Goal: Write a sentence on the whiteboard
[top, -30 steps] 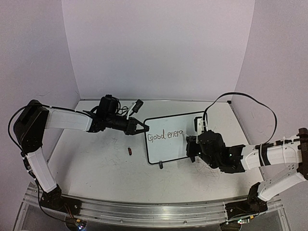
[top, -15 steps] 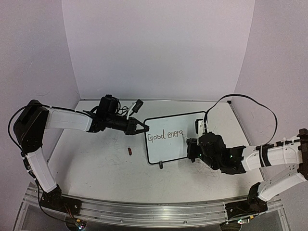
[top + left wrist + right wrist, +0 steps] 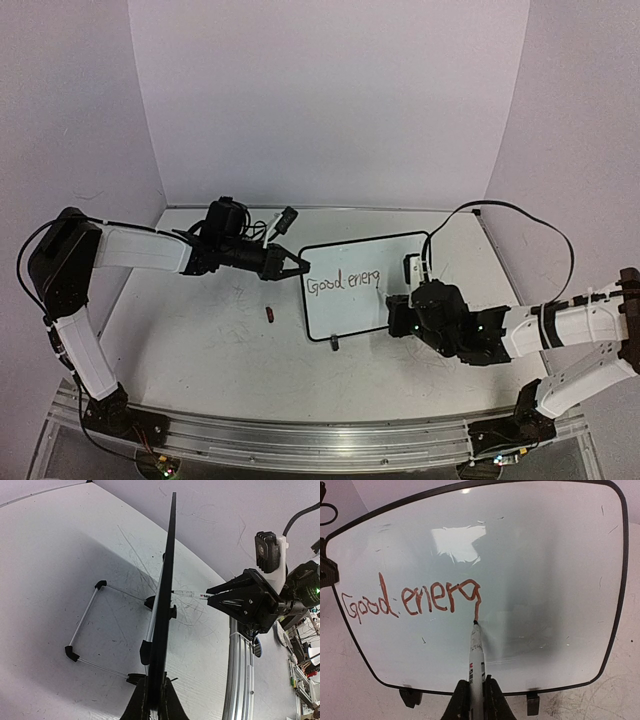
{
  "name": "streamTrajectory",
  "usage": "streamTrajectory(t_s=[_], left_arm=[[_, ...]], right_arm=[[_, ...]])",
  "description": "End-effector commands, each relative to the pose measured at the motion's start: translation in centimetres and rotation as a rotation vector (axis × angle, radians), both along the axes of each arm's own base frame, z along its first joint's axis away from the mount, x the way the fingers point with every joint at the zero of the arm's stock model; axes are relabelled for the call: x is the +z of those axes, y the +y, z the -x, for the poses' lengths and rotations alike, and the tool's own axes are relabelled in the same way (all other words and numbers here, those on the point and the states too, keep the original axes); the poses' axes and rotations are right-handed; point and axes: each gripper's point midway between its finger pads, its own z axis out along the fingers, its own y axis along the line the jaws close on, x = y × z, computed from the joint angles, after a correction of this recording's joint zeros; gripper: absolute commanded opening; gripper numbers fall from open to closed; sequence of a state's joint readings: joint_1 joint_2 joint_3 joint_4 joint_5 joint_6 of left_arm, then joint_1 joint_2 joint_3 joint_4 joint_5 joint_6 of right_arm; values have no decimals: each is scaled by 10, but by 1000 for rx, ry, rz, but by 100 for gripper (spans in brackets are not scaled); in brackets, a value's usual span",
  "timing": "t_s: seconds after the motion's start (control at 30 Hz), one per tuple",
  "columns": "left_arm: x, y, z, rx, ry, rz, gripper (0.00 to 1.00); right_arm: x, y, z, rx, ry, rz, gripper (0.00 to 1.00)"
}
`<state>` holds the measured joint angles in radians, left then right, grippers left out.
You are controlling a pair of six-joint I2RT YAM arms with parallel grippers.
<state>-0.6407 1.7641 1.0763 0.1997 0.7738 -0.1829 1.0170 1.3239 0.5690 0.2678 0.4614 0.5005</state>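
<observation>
Standing on scuffed tabletop (image 3: 200, 345), whiteboard (image 3: 350, 312), marker (image 3: 476, 650) tip touching it, lilac walls (image 3: 330, 100) behind.

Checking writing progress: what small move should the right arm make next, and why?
Probably hook the marker tip leftward to finish the g's tail. The sentence reads only "Good energ", the right gripper holds the tip at that tail's end on the whiteboard, and the left gripper clamps its edge.

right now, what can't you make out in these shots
1. Left wrist view: the sentence is unseen; the whiteboard shows edge-on.
2. Top external view: the marker is largely hidden by the right pincer.
3. Top external view: small red object on the table, too small to identify.
</observation>
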Motion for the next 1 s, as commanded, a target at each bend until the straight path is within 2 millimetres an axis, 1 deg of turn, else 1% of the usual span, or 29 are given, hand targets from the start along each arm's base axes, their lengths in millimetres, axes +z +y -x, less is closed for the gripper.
streamTrajectory(t_s=[0.0, 0.13, 0.23, 0.3, 0.4, 0.5, 0.7, 0.8, 0.97], left_arm=[[-4, 5, 0, 28, -9, -42, 0], [-4, 5, 0, 28, -9, -42, 0], [-5, 5, 1, 30, -8, -45, 0], [-5, 6, 0, 32, -10, -45, 0], [-4, 5, 0, 31, -14, -43, 0], [-4, 5, 0, 29, -12, -43, 0], [-3, 6, 0, 32, -14, -42, 0], [-3, 6, 1, 32, -15, -42, 0], [-3, 5, 1, 29, -15, -41, 0]], right_arm=[[-5, 5, 4, 14, 17, 2, 0], [1, 16, 1, 31, 3, -13, 0], [12, 19, -2, 32, -20, -35, 0], [22, 14, -1, 18, -43, -57, 0], [34, 1, 2, 1, -73, -76, 0], [44, -6, 0, -7, -92, -91, 0], [48, -8, -12, -23, -102, -86, 0], [51, -7, -15, -25, -114, -87, 0], [50, -6, -18, -22, -116, -75, 0]])
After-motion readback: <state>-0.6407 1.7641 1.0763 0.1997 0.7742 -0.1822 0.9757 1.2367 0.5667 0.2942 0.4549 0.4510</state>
